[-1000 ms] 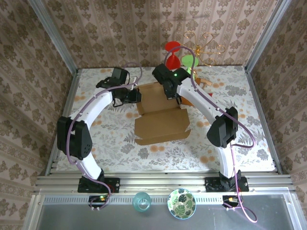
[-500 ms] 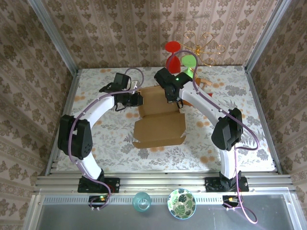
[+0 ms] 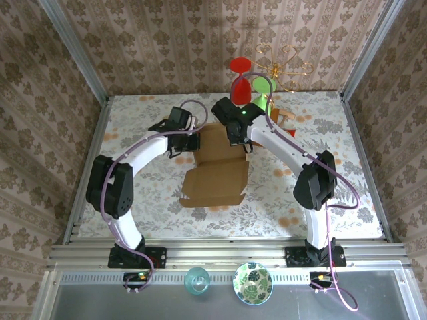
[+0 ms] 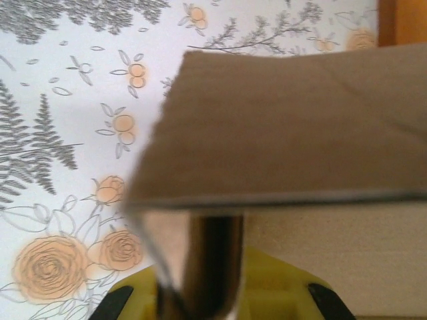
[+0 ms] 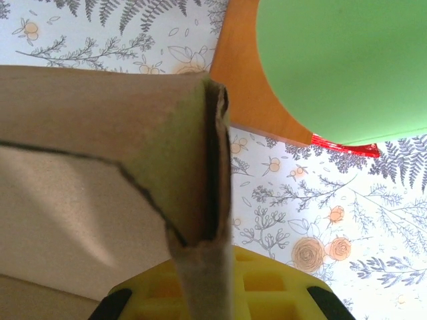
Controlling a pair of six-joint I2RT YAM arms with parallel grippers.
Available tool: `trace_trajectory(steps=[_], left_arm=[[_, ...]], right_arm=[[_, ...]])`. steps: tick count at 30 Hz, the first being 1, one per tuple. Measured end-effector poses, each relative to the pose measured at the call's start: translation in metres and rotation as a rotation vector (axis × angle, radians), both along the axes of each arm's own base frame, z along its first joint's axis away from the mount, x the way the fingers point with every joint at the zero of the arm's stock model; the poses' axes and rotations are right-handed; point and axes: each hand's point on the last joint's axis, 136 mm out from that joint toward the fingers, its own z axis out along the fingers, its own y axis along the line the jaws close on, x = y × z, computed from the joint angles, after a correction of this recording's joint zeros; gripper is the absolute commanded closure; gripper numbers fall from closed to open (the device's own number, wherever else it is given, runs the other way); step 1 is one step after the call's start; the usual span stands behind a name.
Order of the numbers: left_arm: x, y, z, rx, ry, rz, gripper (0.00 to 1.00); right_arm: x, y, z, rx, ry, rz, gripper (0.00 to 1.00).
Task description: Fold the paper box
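Observation:
The paper box (image 3: 213, 183) is a tan cardboard mailer lying part-folded in the middle of the table, its back half raised between the two arms. My left gripper (image 3: 190, 142) is shut on the box's back left flap. In the left wrist view that flap (image 4: 287, 133) runs across the frame just above the left gripper (image 4: 207, 257). My right gripper (image 3: 241, 137) is shut on the back right side. The right wrist view has a doubled cardboard wall (image 5: 87, 113) pinched in the right gripper (image 5: 203, 263).
A wooden stand (image 3: 283, 117) with a red glass (image 3: 239, 67) and a green glass (image 3: 263, 85) stands just behind the right gripper, close in the right wrist view (image 5: 347, 67). A gold wire rack (image 3: 287, 63) is at the back. A patterned bowl (image 3: 252, 283) and a glass (image 3: 197, 280) sit on the near ledge.
The box has slid left and turned, its front half now angled toward the left. Both grippers have moved down a little, and the left one has come closer to the box's back corner.

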Motion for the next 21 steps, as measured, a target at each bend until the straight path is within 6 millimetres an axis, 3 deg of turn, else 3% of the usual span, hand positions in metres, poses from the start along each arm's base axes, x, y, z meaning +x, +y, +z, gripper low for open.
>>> trace_trajectory(steps=[7, 12, 14, 21], left_arm=[[-0.002, -0.003, -0.001, 0.068, -0.032, 0.041, 1.00], [-0.004, -0.002, 0.004, 0.066, -0.038, 0.048, 0.91], [-0.005, 0.000, 0.008, 0.065, -0.040, 0.050, 1.00], [-0.007, 0.001, 0.020, 0.043, -0.049, 0.055, 1.00]], right_arm=[[-0.004, -0.002, -0.004, -0.012, 0.017, -0.008, 1.00], [-0.004, -0.004, -0.006, -0.021, 0.015, -0.010, 1.00], [-0.003, -0.004, -0.005, -0.022, 0.008, -0.011, 1.00], [0.001, -0.009, -0.003, -0.088, -0.024, -0.028, 1.00]])
